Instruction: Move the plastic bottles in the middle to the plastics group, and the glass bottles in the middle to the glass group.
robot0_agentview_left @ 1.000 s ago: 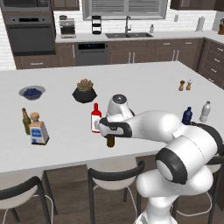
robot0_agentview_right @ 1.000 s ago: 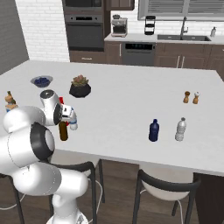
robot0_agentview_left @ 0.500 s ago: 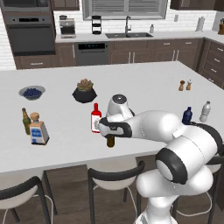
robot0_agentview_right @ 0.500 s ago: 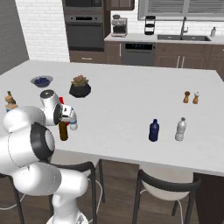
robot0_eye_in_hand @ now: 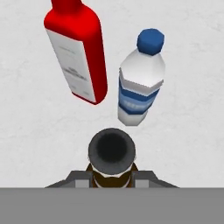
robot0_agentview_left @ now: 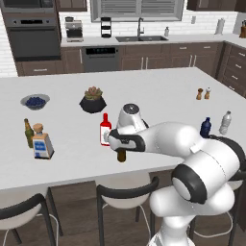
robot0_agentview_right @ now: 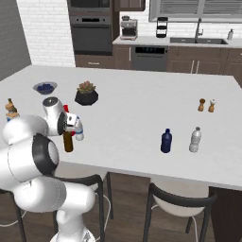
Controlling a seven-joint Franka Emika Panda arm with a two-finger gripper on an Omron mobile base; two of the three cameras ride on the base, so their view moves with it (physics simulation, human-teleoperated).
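My gripper [robot0_agentview_left: 120, 143] is shut on the neck of the slim dark brown beer bottle [robot0_agentview_left: 121, 155], which stands upright on the counter near its front edge. In the hand view the bottle's mouth [robot0_eye_in_hand: 111, 151] sits between my fingertips [robot0_eye_in_hand: 81, 181]. Close beyond it stand the red flat-sided bottle [robot0_eye_in_hand: 76, 52] and the small blue-capped water bottle [robot0_eye_in_hand: 140, 83]. The olive-green bottle [robot0_agentview_left: 28, 129] and the square clear bottle [robot0_agentview_left: 41, 143] stand at the far left. At the right stand the dark blue bottle [robot0_agentview_left: 205, 127] and the greyish clear bottle [robot0_agentview_left: 224, 122].
A potted plant [robot0_agentview_left: 93, 100] and a bowl of blueberries [robot0_agentview_left: 34, 101] sit behind the middle bottles. Salt and pepper shakers [robot0_agentview_left: 203, 93] stand at the back right. Stools [robot0_agentview_left: 127, 192] line the counter's front edge.
The fingers have closed in on the brown bottle's neck. The arm and the bottles have stayed where they were.
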